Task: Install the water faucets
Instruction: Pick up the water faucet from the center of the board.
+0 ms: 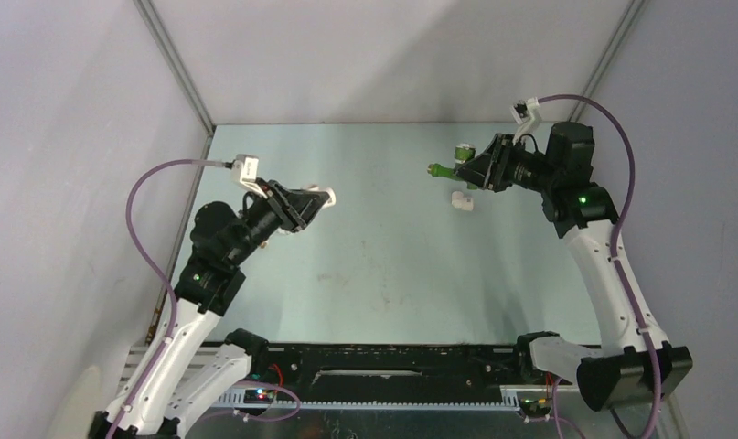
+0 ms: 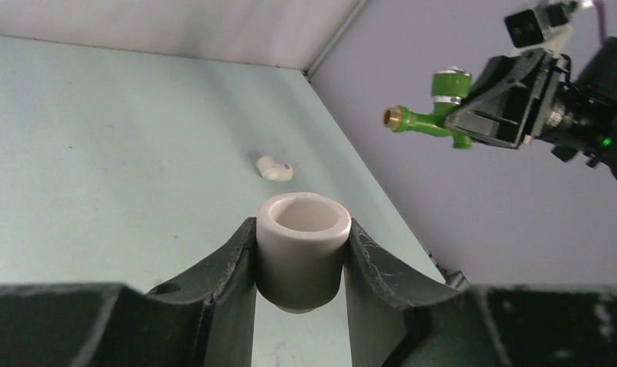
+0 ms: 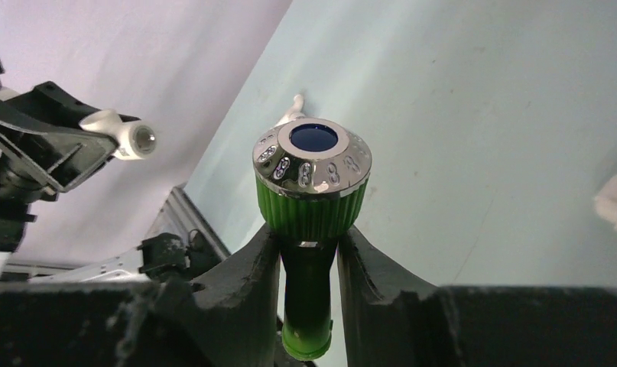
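The bright green water faucet (image 1: 449, 167) hangs above the far right of the table with my right gripper (image 1: 471, 172) shut on it. In the right wrist view the fingers (image 3: 263, 264) clamp its green stem just under the ribbed, chrome-capped knob (image 3: 313, 164). From the left wrist view, the faucet (image 2: 431, 118) shows its brass-tipped end pointing left. My left gripper (image 1: 315, 198) is raised over the left of the table, shut on a short white pipe fitting (image 2: 302, 245) whose open end faces toward the camera.
A second small white fitting (image 1: 462, 201) lies on the pale green table (image 1: 374, 274) below the right gripper, also visible from the left wrist (image 2: 275, 168). Another small white piece (image 3: 293, 111) peeks from behind the knob. Grey walls close three sides.
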